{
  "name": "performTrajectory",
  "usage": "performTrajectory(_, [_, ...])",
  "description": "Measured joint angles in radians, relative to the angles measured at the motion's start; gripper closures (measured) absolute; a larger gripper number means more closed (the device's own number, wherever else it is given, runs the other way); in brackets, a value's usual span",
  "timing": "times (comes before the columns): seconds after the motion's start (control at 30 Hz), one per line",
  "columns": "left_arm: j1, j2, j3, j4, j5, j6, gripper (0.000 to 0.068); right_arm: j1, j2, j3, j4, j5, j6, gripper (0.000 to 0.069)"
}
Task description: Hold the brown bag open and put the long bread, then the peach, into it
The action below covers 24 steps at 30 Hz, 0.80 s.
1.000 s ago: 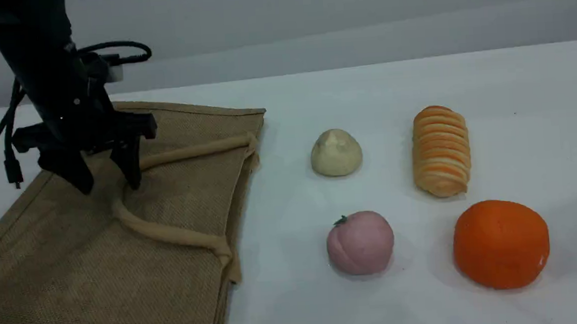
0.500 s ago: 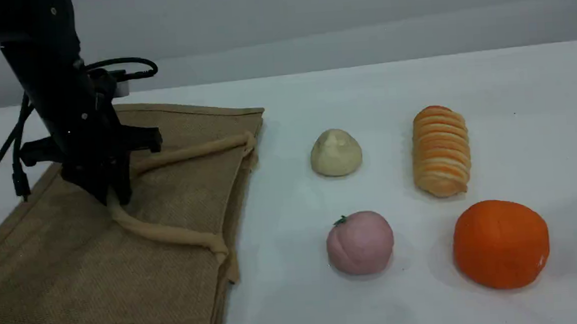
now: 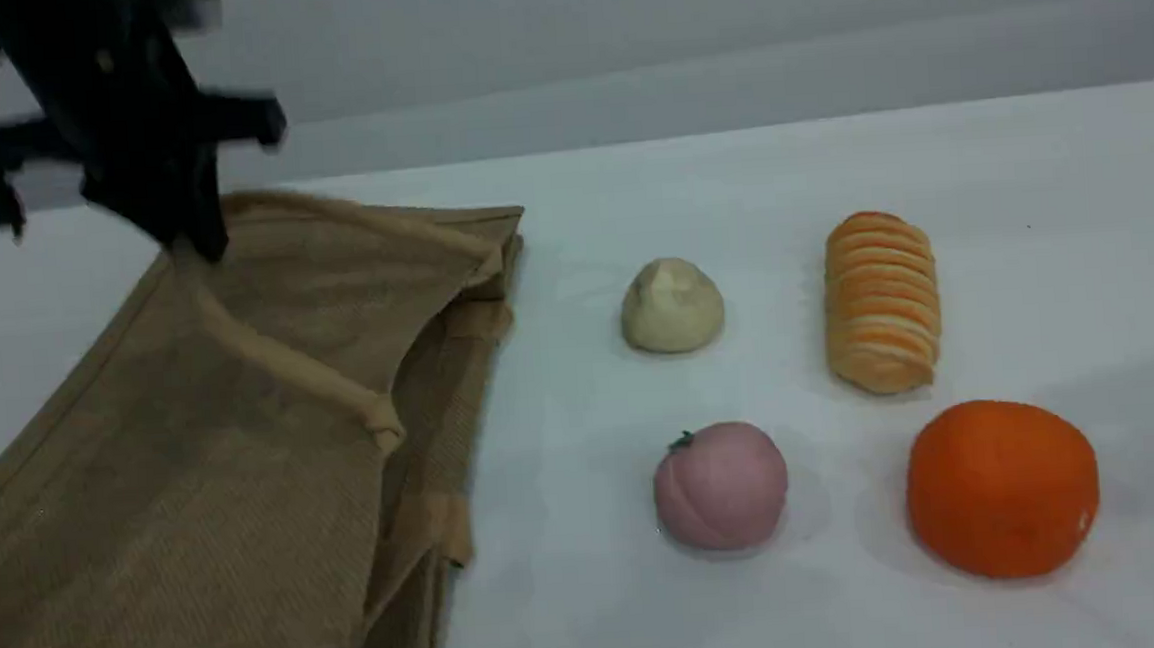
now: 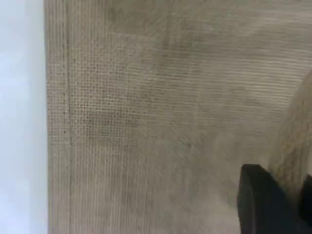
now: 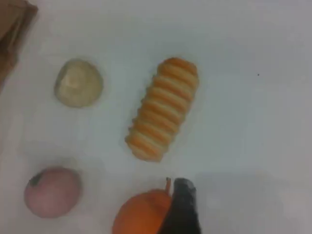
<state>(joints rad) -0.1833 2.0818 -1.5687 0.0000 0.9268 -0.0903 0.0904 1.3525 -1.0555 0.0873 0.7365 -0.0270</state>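
The brown bag (image 3: 195, 468) lies at the left of the table, its upper side pulled up like a tent. My left gripper (image 3: 195, 239) is shut on the bag's beige handle (image 3: 279, 367) and holds it raised above the table. In the left wrist view, woven jute (image 4: 161, 122) fills the frame and a dark fingertip (image 4: 258, 200) sits against the handle (image 4: 292, 146). The long bread (image 3: 881, 300) (image 5: 162, 109) and the peach (image 3: 720, 486) (image 5: 51, 191) rest on the table to the right. My right gripper is outside the scene view. One of its fingertips (image 5: 183, 209) hovers above the table, holding nothing.
A cream bun (image 3: 672, 305) (image 5: 78, 82) sits between the bag and the bread. A large orange fruit (image 3: 1002, 486) (image 5: 141, 214) lies right of the peach, just under the right fingertip. A grey wall runs behind the white table.
The left gripper closed on the bag's handle and rose up and back, lifting the handle and the bag's top layer. The food items have not moved.
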Motion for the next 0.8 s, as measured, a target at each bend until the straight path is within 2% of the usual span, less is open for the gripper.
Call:
performTrajectory(0.17, [0.0, -0.048, -0.111, -0.106, 0.149, 0.124, 0.0594, 0.0, 0.086, 0.0, 0.014, -0.04, -0.001, 0.0139])
performTrajectory(0.37, [0.0, -0.06, -0.244, -0.244, 0.283, 0.194, 0.0594, 0.0, 0.183, 0.0, 0.014, -0.081, -0.014, 0.0139])
performTrajectory(0.5, [0.0, -0.06, -0.328, -0.293, 0.3, 0.216, 0.0594, 0.0, 0.251, 0.0, 0.018, -0.099, -0.02, 0.0139])
performTrajectory(0.67, [0.0, -0.069, -0.413, -0.305, 0.298, 0.216, 0.0594, 0.0, 0.317, 0.0, 0.025, -0.123, -0.03, 0.0139])
performTrajectory(0.8, [0.0, -0.085, -0.458, -0.365, 0.297, 0.285, 0.0594, 0.0, 0.358, 0.0, 0.025, -0.142, -0.03, 0.0139])
